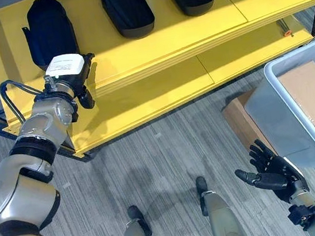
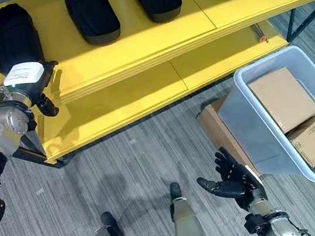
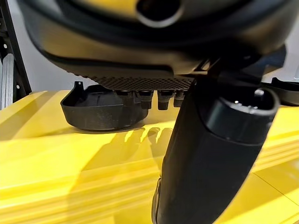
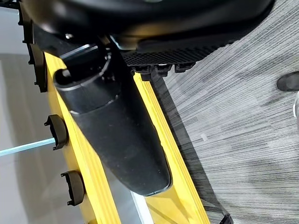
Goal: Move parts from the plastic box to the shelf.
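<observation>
Hovering our open left hand (image 1: 66, 72) near the near end of a black molded part (image 1: 48, 28) on the yellow shelf (image 1: 135, 50), fingers spread, not gripping | part's long axis runs front to back, an open, hollow tray | right hand (image 1: 269, 172) spread open beside the plastic box (image 1: 276, 118) holding cardboard boxes (image 1: 314, 91)

A yellow two-tier shelf (image 1: 152, 44) carries a row of black moulded plastic parts (image 1: 125, 7) lying apart along its upper board; the lower yellow board (image 1: 143, 99) is bare but for a small orange-ended tool at its right end. On the grey striped carpet floor (image 1: 152, 160) beside the shelf stands a tilted pale-grey plastic box (image 1: 276, 118), with a brown cardboard carton (image 1: 240, 122) against it.
</observation>
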